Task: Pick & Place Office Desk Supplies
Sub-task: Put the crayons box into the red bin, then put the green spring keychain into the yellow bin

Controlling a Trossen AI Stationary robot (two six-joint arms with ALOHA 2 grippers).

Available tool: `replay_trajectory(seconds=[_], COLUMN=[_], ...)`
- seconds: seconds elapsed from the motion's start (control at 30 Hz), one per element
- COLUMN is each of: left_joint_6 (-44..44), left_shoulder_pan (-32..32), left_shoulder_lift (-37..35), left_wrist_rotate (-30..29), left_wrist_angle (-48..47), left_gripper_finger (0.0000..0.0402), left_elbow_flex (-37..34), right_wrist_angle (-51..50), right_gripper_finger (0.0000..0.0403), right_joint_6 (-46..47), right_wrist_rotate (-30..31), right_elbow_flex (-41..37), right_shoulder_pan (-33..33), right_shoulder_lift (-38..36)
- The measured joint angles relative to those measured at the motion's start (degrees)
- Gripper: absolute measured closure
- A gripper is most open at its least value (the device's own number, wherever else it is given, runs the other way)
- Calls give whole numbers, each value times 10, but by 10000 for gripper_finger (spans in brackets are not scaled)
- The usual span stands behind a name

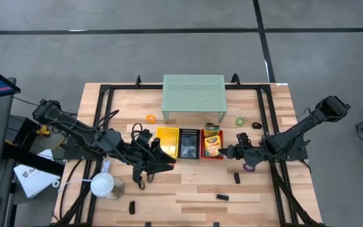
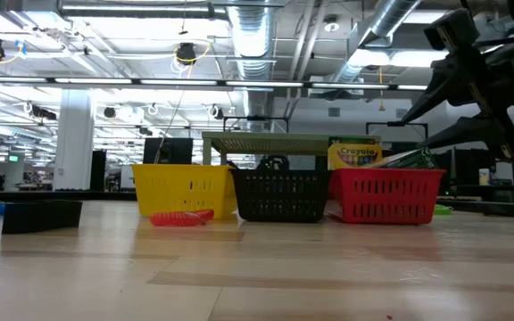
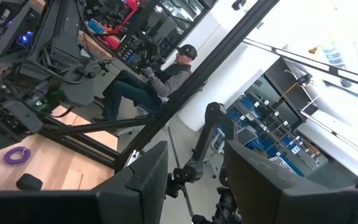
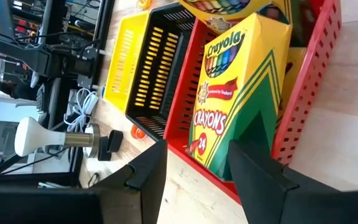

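Right end effector (image 4: 194, 165) parted and empty beside the red basket (image 4: 309, 93), crayon box (image 4: 241, 93) partly hidden inside. Left end effector (image 3: 194, 168) parted, empty.

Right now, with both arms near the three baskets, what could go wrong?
1. The right gripper is close to the red basket, fingers open and empty; pushing on could shove it or tip the crayon box.
2. The left gripper hangs well above the yellow basket, too high to knock it.

Overhead looking straight down, low view level across tabletop, both sharing red basket (image 1: 213, 149), wrists apparently tilted.
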Motion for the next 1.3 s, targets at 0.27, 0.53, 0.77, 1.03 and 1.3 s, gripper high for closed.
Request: replay_trajectory(seconds=[0.27,0.53,0.77,1.03,1.3], left_joint_6=[5,4,-2,-2,-2], left_shoulder_pan=[0,0,0,0,0], left_shoulder_lift=[0,0,0,0,-2], left_wrist_rotate=[0,0,0,0,0], left_wrist_angle=[0,1,2,2,3], left_gripper_finger=[247,247,247,247,247], left_elbow_flex=[0,0,0,0,0], right_wrist_angle=[5,26,24,-107,-392], right_gripper_finger=[235,235,235,235,235], right_joint_6=[-12,-44,-111,-179,-99], right_wrist_rotate=[-20,-70,-48,-147,-305], right_elbow_flex=[0,24,57,100,236], right_shoulder_pan=[-4,-33,-40,1,76], right_shoulder_lift=[8,71,45,-2,35])
